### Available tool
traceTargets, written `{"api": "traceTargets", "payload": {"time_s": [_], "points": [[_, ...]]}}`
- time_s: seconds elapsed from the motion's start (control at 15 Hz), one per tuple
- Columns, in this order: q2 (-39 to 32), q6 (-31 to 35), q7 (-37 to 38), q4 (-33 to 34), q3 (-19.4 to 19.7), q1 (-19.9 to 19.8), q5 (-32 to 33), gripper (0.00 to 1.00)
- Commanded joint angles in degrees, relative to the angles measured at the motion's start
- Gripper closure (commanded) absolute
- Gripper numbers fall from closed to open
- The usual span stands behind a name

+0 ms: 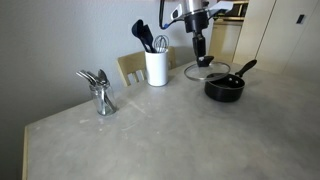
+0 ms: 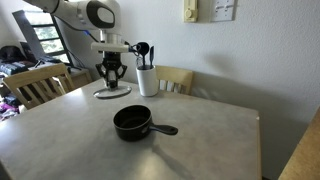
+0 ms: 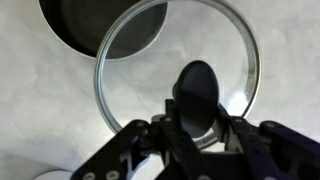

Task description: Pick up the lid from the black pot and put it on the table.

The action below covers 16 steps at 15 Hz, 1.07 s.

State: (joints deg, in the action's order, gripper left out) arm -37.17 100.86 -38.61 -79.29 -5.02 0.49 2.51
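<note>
My gripper [image 3: 198, 115] is clenched on the black knob of the lid [image 3: 140, 100]; the lid is off the black pot [image 3: 90, 20], just beside it, held well clear of the table [image 1: 150, 130]. Bare tabletop runs wide toward the near edge; a white utensil holder [image 1: 156, 68] full of dark utensils stands near the far edge. The pot looks empty; the wrist view crops it, and my fingers hide part of the knob.

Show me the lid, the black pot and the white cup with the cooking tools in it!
lid [image 3: 195, 82]: wrist view, on the black knob in its middle.
black pot [image 2: 131, 122]: in an exterior view, on the inside of its bowl.
white cup [image 1: 156, 68]: in an exterior view, on its side wall.
</note>
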Motion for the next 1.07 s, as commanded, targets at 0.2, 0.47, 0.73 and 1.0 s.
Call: {"api": "traceTargets", "payload": {"time_s": [0.2,0.47,0.73,1.0], "points": [[-4.5,-2.2,-6.5,6.6,-2.7,-1.6,-2.8,0.87],[-5.2,-2.1,-12.8,7.3,-2.0,-1.4,0.0,0.87],[-5.4,1.6,-14.9,7.3,-1.7,-1.3,1.1,0.87],[-5.3,6.1,-19.9,6.5,-1.9,-1.6,2.5,0.87]]}}
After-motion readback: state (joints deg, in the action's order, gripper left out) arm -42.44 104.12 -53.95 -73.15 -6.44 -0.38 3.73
